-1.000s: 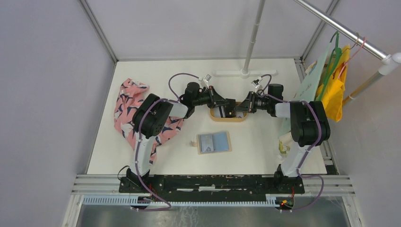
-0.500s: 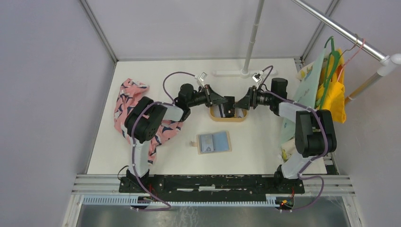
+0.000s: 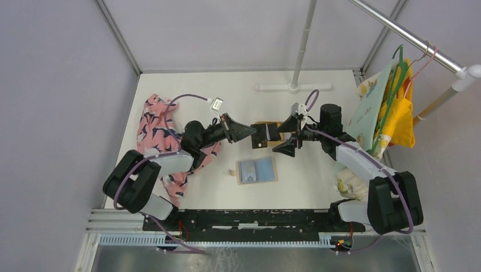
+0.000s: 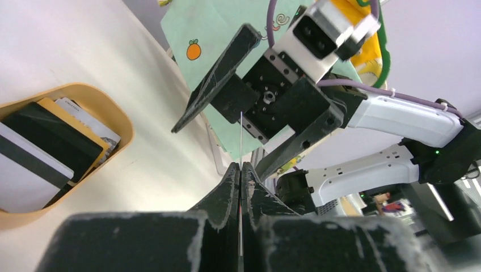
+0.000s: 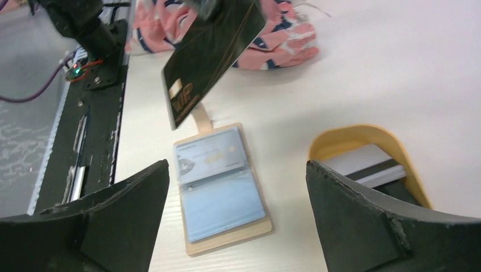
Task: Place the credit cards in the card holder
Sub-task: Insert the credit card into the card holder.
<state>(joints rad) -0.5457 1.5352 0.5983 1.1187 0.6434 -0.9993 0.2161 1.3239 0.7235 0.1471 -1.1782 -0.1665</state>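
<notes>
My left gripper is shut on a dark credit card, which hangs tilted above the table. In the left wrist view that card shows edge-on, rising from the closed fingertips. My right gripper faces it, jaws wide open and empty, a short way off the card. The tan card holder lies open flat on the table, below both grippers. A pale card sits in one of its grey-blue pockets. More credit cards lie in the oval tray.
A pink patterned cloth lies under the left arm. At the right, yellow and green garments hang from a rail. A white pole stand rises at the back. The tray sits just behind the card holder.
Both grippers have risen higher above the table. The right jaws have opened wide and let go of the card. The left gripper still holds it.
</notes>
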